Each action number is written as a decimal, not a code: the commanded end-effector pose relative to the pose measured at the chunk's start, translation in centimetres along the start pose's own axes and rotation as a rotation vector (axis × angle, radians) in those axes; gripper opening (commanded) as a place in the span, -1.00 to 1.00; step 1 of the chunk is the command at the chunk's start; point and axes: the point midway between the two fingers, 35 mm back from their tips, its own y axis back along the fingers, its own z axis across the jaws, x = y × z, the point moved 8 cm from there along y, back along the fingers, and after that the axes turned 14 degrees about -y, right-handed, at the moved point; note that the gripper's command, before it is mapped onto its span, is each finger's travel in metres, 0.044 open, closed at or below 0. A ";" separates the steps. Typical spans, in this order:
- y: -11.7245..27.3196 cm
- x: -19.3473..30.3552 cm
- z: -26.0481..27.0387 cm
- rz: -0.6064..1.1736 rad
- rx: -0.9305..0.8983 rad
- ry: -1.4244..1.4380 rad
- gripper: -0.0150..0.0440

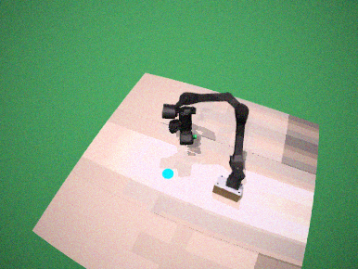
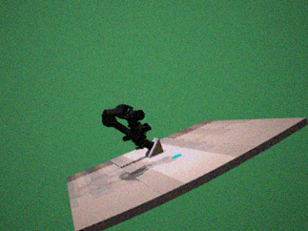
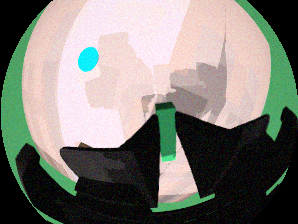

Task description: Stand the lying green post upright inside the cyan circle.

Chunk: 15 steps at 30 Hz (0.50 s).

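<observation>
The gripper point(image 3: 166, 119) is shut on the green post point(image 1: 195, 136) point(image 3: 167, 132), which shows between the two black fingers in the wrist view. The gripper and post are raised above the table, with the arm's shadow apart from it. How far the post is tilted is hard to tell. The post cannot be made out in the exterior view. The cyan circle point(image 1: 168, 173) point(image 2: 176, 155) point(image 3: 88, 59) is flat on the table. It lies off to one side of the gripper, at the upper left in the wrist view, and nothing stands on it.
The table point(image 1: 97, 185) point(image 2: 242, 141) has a patchy pale surface with shadows; its edges border a green backdrop. The arm's base block point(image 1: 226, 192) point(image 2: 156, 148) stands on it, to the right of the cyan circle in the top view. The arm arches above the table.
</observation>
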 end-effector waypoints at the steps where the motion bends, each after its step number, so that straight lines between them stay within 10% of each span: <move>1: 0.4 -0.8 1.0 -0.007 -0.008 0.056 -0.42; 15: 1.0 -2.9 4.5 -0.015 -0.015 0.236 -0.42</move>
